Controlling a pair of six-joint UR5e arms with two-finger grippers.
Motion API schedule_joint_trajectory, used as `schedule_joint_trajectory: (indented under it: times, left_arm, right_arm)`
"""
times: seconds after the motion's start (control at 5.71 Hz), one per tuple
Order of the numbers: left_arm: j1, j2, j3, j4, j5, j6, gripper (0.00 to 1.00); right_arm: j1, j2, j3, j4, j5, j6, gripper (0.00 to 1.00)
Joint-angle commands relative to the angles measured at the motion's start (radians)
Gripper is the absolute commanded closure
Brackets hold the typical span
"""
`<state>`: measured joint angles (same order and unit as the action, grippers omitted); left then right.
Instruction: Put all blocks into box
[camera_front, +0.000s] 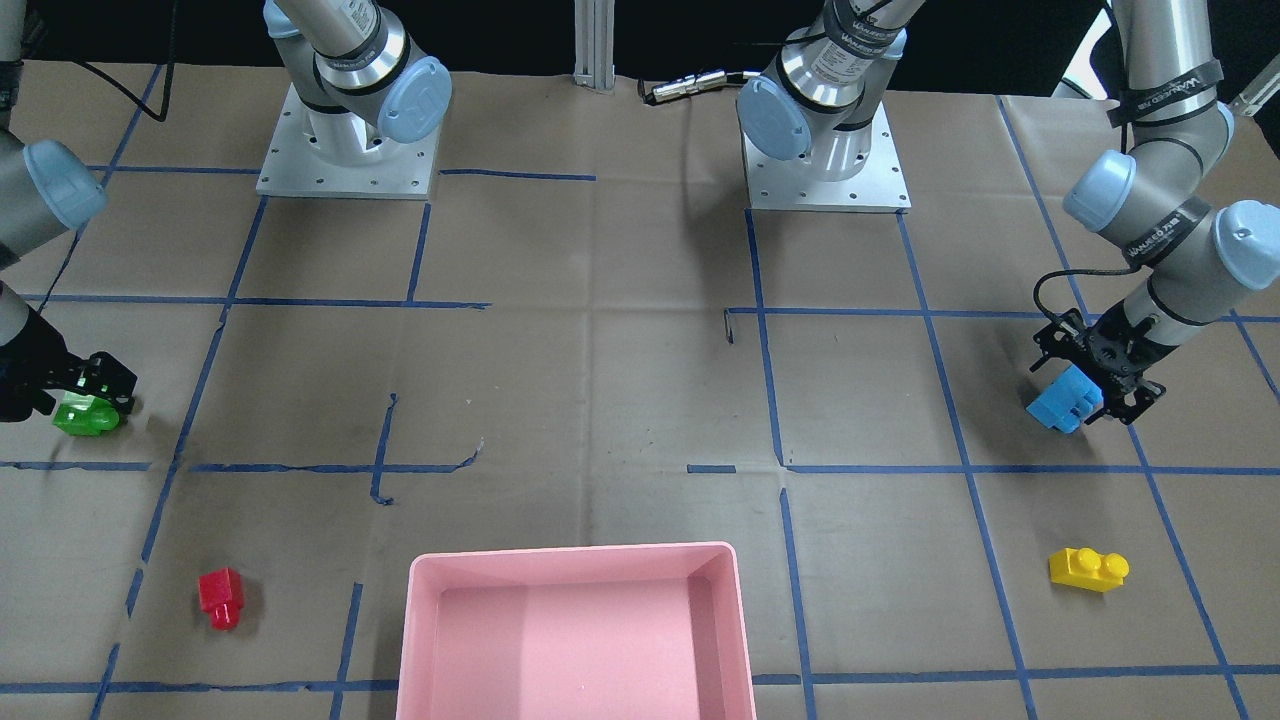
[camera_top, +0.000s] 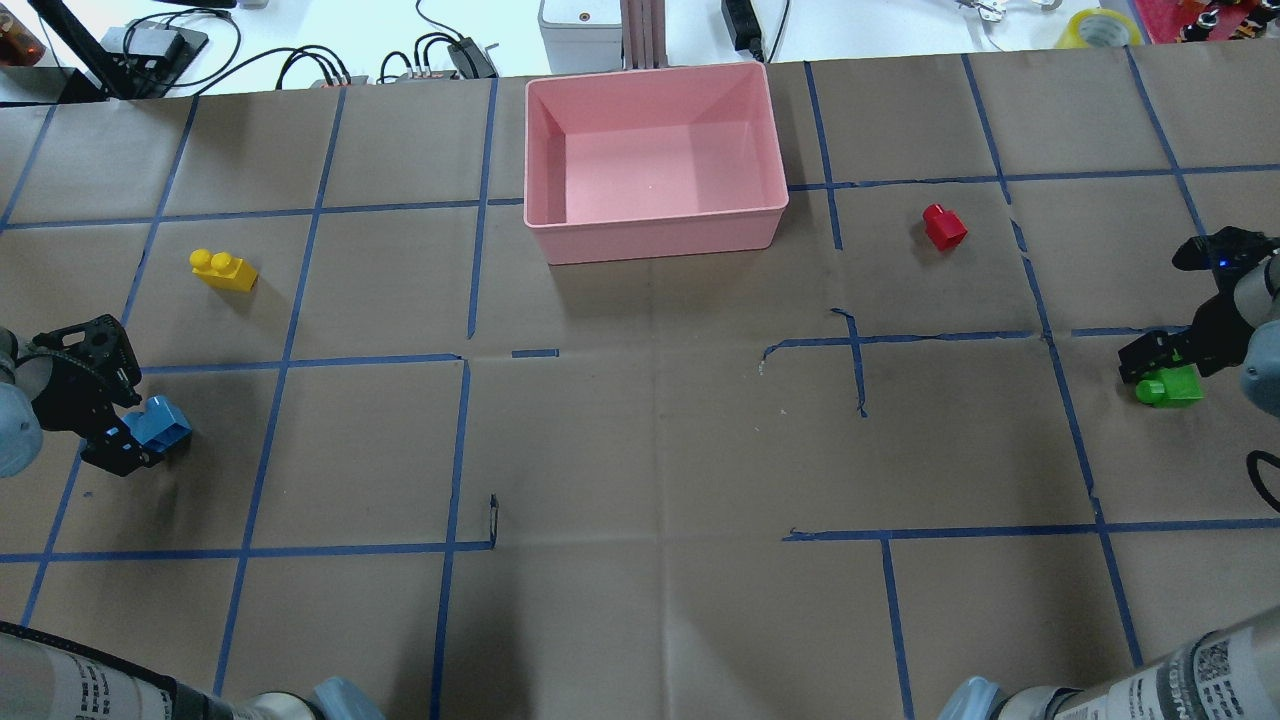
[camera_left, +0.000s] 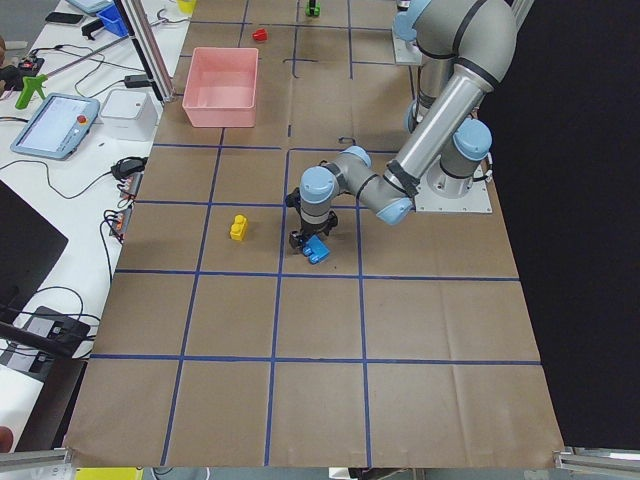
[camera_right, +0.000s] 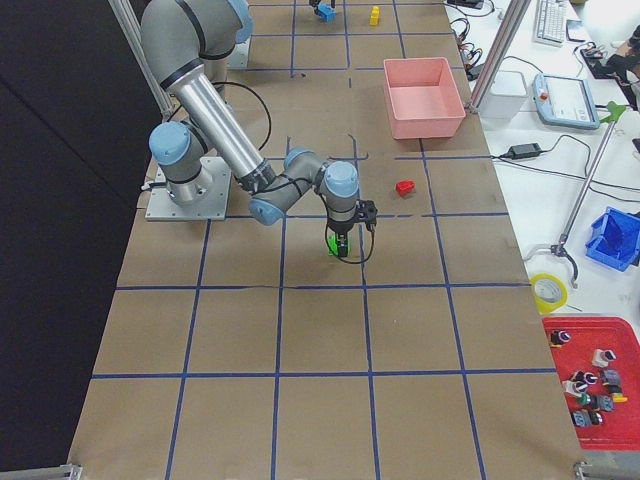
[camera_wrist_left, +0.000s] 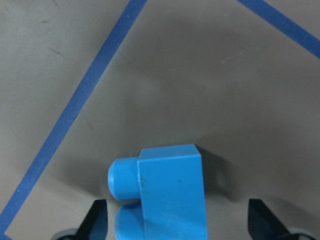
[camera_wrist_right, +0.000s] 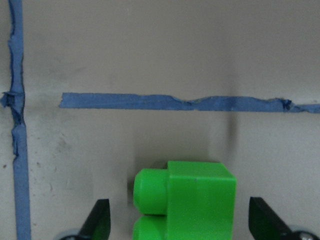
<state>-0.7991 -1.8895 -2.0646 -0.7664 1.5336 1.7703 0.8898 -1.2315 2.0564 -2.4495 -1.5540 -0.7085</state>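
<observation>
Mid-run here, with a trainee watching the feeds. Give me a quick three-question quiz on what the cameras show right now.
1. True or false: the pink box holds no brick yet.
2. Which brick stands between the fingers of the left claw? A) yellow B) light blue C) red
3. Fill in: the right claw is open astride the ____ brick.

Key
1. True.
2. B: the light blue brick, with the fingers apart on either side of it.
3. Green: the green brick sits between the spread fingers.
</observation>
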Motion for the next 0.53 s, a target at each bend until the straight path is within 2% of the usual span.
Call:
schedule_joint_trajectory:
  times: [0.0, 0.17, 0.35]
  left_arm:
    - [0.0, -0.013, 0.0, 0.018, -0.001, 0.0, 0.03]
    - [-0.002, -0.019, 0.001, 0.019, -0.001, -0.002, 0.03]
    - [-0.002, -0.017, 0.001, 0.019, 0.0, -0.002, 0.1]
  right_arm:
    - [-0.002, 0.0, 0.001, 0.003, -0.008, 0.0, 0.33]
    - [-0.002, -0.006, 0.001, 0.012, -0.009, 0.0, 0.59]
    - [-0.002, -0.012, -0.012, 0.023, -0.015, 0.004, 0.8]
